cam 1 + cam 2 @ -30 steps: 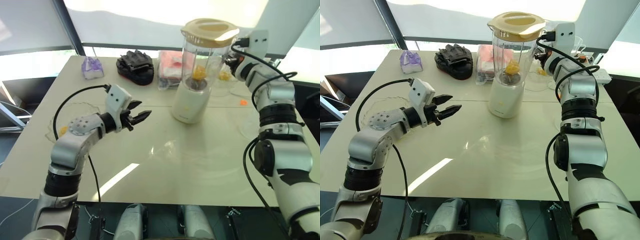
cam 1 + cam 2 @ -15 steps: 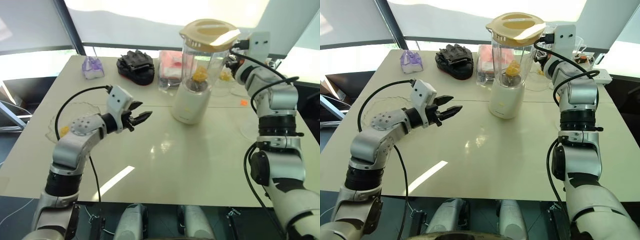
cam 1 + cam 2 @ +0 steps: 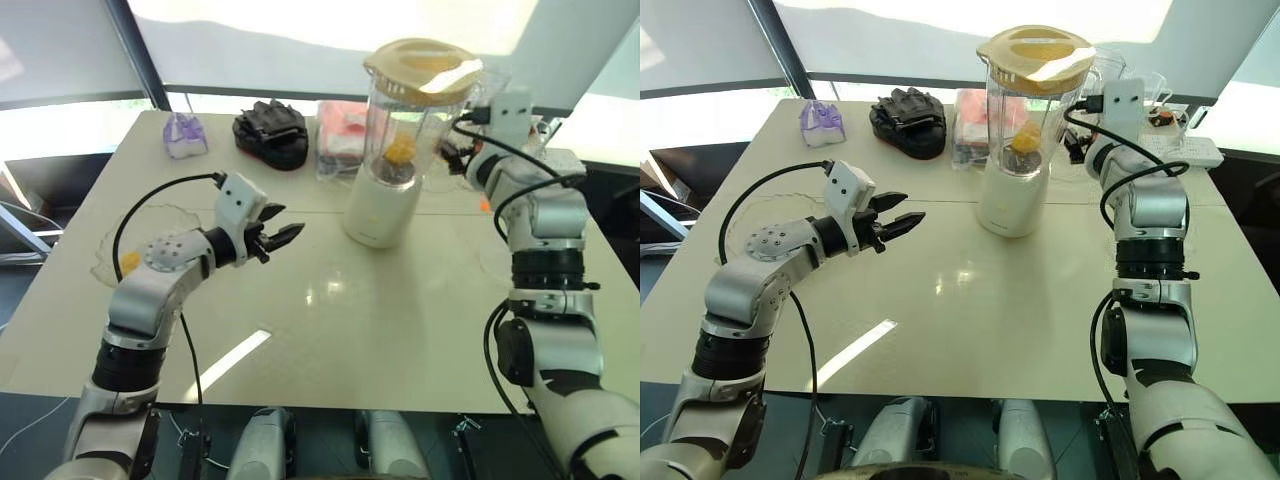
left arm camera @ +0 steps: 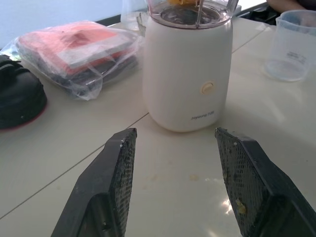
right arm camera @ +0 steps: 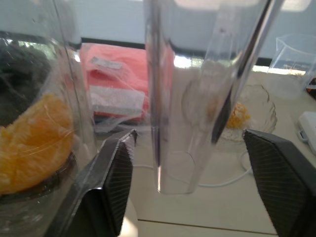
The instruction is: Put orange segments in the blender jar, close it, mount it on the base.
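The blender jar (image 3: 408, 120), lidded with orange segments (image 3: 399, 149) inside, stands on the base (image 3: 383, 207) at upper centre of the frame. The right gripper (image 3: 1078, 147) is spread wide just beside the jar's handle, gripping nothing. The left gripper (image 3: 282, 236) hovers open at mid-left. Best next: back the right gripper straight off without nudging the jar, then confirm it sits level.
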Motion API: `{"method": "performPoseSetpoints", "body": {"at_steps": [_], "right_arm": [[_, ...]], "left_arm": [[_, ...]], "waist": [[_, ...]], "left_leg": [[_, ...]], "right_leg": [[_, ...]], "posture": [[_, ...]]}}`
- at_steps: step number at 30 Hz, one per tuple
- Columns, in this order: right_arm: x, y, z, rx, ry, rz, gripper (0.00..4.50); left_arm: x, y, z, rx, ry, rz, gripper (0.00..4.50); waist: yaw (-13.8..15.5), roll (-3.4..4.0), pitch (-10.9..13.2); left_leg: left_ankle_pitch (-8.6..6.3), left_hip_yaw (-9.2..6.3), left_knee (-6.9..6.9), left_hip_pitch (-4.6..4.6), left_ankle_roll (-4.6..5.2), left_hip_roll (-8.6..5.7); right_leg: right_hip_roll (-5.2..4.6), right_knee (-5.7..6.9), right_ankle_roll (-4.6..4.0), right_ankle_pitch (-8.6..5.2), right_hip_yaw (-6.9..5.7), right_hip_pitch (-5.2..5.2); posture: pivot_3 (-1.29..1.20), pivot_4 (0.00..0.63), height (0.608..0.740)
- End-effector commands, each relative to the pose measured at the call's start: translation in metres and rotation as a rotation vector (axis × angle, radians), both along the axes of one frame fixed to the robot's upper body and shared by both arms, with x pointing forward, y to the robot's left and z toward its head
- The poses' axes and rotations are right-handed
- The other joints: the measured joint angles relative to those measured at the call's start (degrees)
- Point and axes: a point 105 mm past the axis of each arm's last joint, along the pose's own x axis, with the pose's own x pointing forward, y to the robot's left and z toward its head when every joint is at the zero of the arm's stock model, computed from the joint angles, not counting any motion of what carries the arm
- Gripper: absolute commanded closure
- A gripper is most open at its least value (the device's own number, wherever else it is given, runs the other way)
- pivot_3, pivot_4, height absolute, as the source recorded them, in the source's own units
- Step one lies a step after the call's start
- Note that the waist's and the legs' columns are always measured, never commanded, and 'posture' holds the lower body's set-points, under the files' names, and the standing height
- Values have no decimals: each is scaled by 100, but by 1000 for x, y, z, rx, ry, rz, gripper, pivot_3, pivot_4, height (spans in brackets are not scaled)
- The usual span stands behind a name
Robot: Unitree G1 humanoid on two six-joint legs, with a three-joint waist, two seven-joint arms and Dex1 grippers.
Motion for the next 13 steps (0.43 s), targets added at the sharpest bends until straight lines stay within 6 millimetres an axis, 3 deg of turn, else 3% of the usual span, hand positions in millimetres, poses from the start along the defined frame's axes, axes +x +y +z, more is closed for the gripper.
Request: {"method": "performPoseSetpoints", "body": {"at_steps": [1, 7, 13], "right_arm": [[-5, 0, 23, -35, -78, 7, 74], [-38, -11, 11, -138, -44, 2, 74], [-85, -10, -17, -230, -15, 13, 74]], "left_arm": [[-1, -3, 11, -9, -53, -5, 1852], [-8, -1, 16, -92, -34, -44, 1852], [-11, 4, 6, -131, 37, -40, 1852]], "waist": [[-10, 0, 0], [35, 0, 0], [23, -2, -1]], "left_leg": [[0, -1, -1, 0, 0, 1], [0, -6, -5, -3, 0, 2], [-1, -5, -4, -4, 2, 0]], "right_leg": [[1, 0, 0, 0, -1, 0], [1, -4, 0, -1, -5, -1], [-1, -8, 1, -1, -3, -1]], "posture": [[0, 150, 740], [0, 150, 740], [0, 150, 740]]}}
